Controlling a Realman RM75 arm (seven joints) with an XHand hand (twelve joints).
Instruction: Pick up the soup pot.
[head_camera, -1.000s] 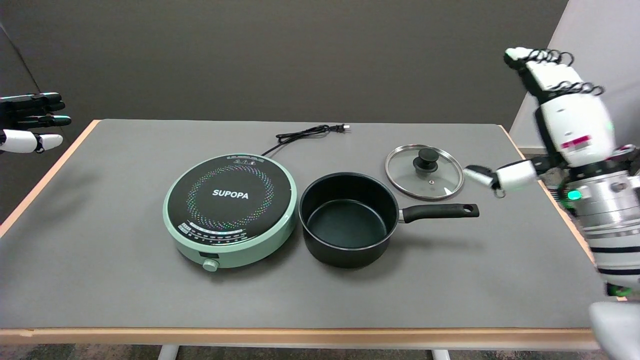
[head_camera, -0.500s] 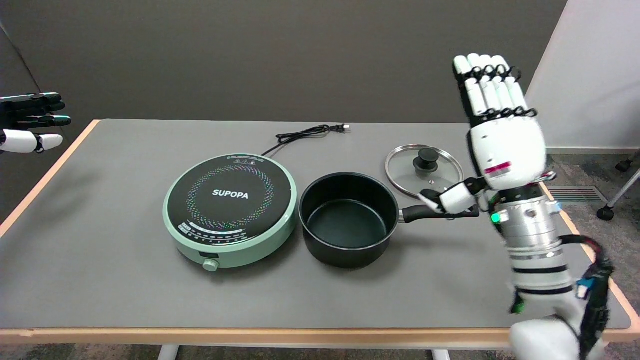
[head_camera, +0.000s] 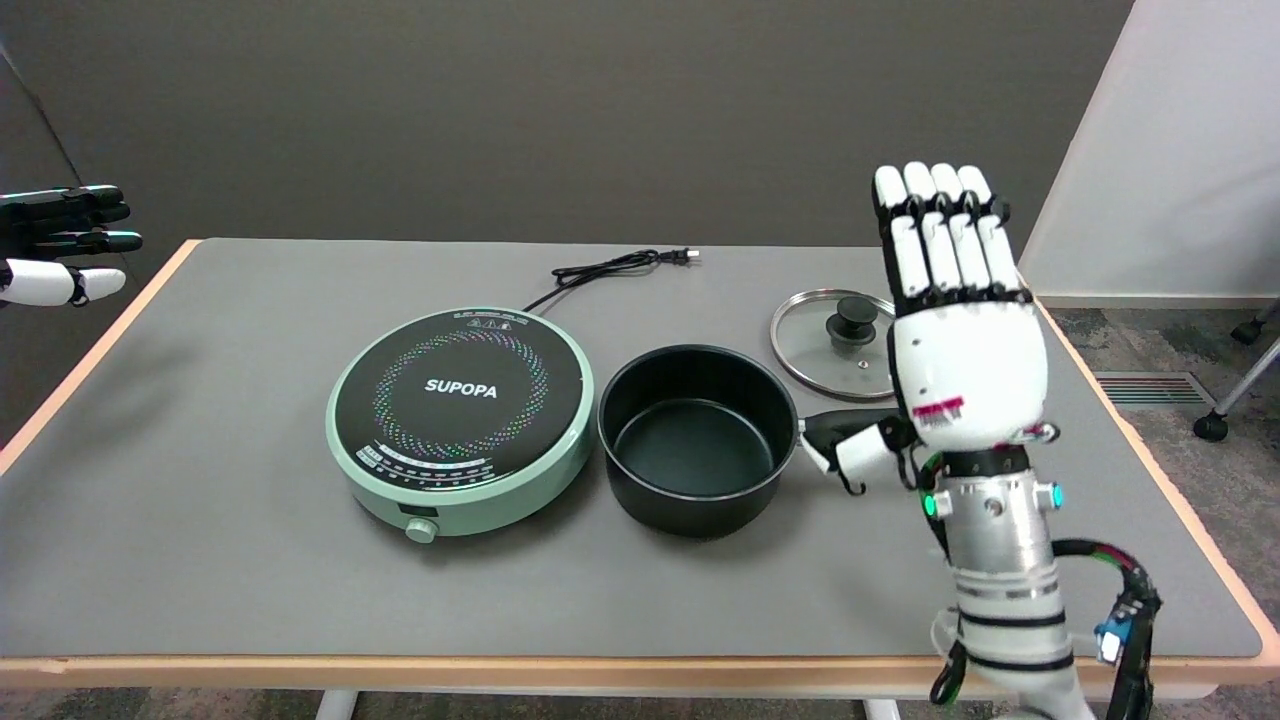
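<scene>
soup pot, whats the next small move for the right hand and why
Probably lower the right hand and curl its fingers around the handle. The hand is open, fingers straight up, in front of the handle, nothing held. The soup pot still sits on the table.

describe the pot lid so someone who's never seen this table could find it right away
On the grey-topped table, look right of the round mint-green induction cooker and past the black soup pot, toward the far edge. The round glass lid lies flat there, the only clear item, with a metal rim and black knob.
</scene>
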